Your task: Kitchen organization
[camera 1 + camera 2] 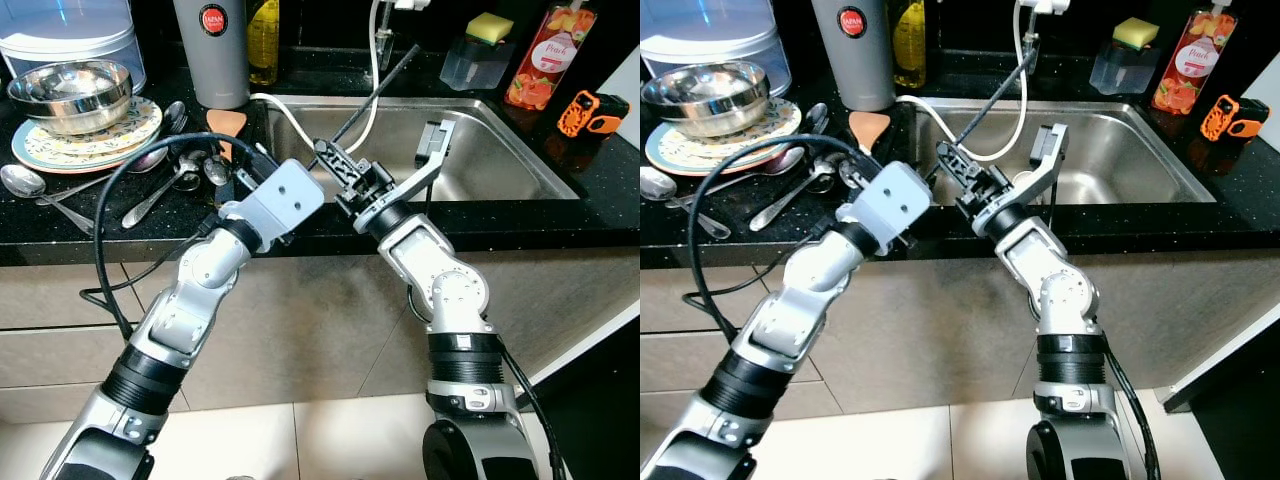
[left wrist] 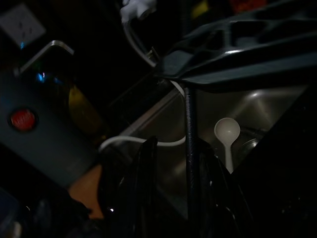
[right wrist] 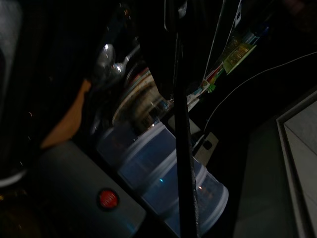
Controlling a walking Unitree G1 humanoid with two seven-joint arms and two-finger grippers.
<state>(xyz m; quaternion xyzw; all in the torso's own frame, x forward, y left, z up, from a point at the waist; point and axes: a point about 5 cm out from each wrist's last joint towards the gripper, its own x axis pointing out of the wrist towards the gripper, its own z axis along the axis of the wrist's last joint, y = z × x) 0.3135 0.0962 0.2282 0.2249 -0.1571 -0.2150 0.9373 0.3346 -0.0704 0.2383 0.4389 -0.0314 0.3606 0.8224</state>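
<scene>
In the left eye view, at centre, the right gripper (image 1: 335,165) is clamped on a black rod (image 1: 385,82) that slants up toward the tap over the sink (image 1: 500,150). The left gripper (image 1: 250,172) sits at the counter edge beside the spoons (image 1: 165,185); its finger state cannot be told. Bowls (image 1: 70,95) on plates fill the upper left, with a grey flask (image 1: 210,50) beside them. In the left wrist view, a white spoon (image 2: 227,134) lies in the sink right of centre. In the right wrist view, the rod (image 3: 181,148) crosses stacked tubs (image 3: 163,183) at lower centre.
</scene>
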